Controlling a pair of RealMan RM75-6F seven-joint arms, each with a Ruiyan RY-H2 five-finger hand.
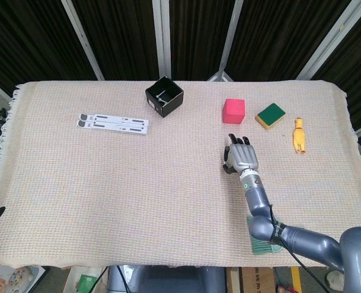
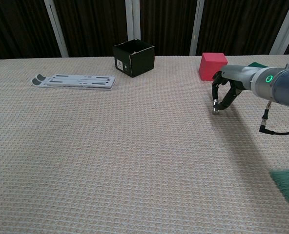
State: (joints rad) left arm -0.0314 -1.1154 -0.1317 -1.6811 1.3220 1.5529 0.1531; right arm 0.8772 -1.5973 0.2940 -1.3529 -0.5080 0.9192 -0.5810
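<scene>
My right hand (image 1: 243, 157) hovers low over the woven cloth, palm down, fingers apart and bent toward the surface, holding a small silver metal object between thumb and finger. In the chest view the same right hand (image 2: 226, 87) hangs just in front of a red cube (image 2: 213, 65), fingertips close to the cloth. The red cube (image 1: 233, 110) lies a short way beyond the hand. To its right lie a green and yellow sponge (image 1: 270, 115) and a yellow rubber chicken (image 1: 299, 135). My left hand shows only as a black fingertip at the left edge of the head view.
An open black box (image 1: 164, 96) stands at the back centre, also in the chest view (image 2: 134, 58). A flat white folded stand (image 1: 113, 123) lies at the left. A teal object (image 2: 288, 187) sits at the near right edge.
</scene>
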